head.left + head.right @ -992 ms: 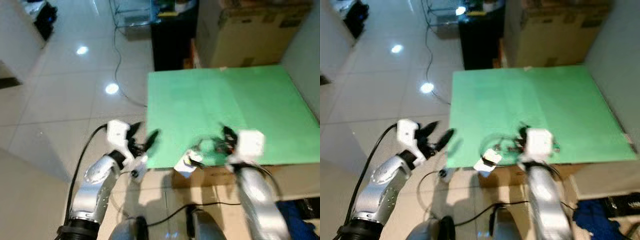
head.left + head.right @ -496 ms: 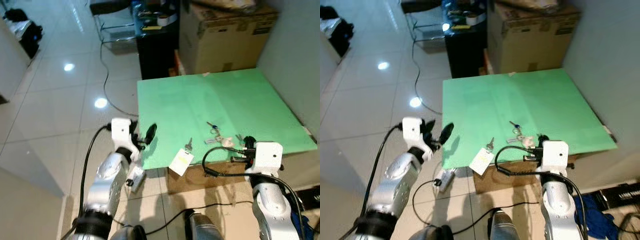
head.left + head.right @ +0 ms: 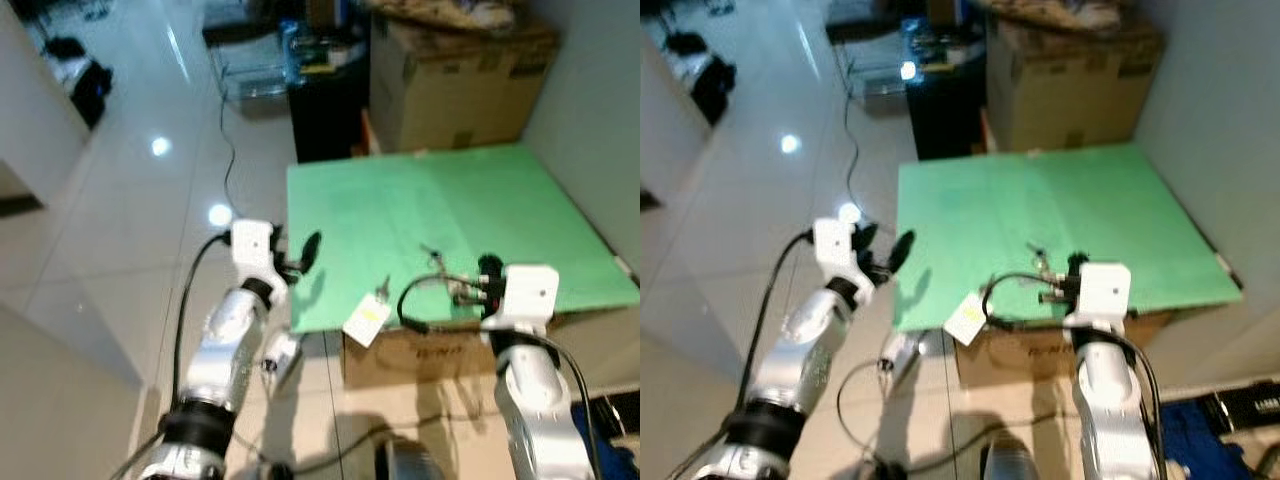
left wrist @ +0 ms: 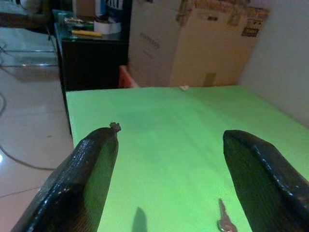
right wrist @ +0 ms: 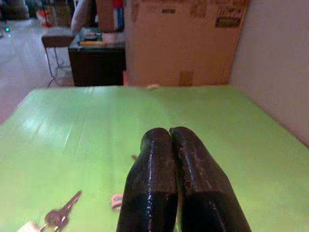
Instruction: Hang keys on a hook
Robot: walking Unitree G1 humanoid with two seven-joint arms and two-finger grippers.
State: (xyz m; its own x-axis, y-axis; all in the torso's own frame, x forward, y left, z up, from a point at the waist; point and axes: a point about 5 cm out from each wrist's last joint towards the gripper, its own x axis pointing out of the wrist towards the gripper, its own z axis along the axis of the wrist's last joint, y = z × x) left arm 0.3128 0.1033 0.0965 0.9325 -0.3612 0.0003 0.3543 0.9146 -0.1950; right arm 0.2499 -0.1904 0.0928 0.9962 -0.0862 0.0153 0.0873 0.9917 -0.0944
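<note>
Keys: small bunch of silver metal keys (image 5: pixel 57 217) lies flat on the green worktop (image 3: pixel 500 205) near its front edge, just beside the right gripper (image 5: pixel 170 133) on its left side, not touching it. Right gripper hovers well above the worktop's front edge, fingers pressed together with nothing between them. A separate single silver key (image 4: pixel 223 220) lies further left, near a pale rectangular tag (image 3: pixel 367 319) that overhangs the edge. Left gripper (image 4: pixel 169 140) hovers off the worktop's left edge, fingers spread wide, holding nothing. Brown cardboard box (image 3: pixel 455 75) stands behind the worktop, beside a black cabinet (image 3: pixel 325 105).
</note>
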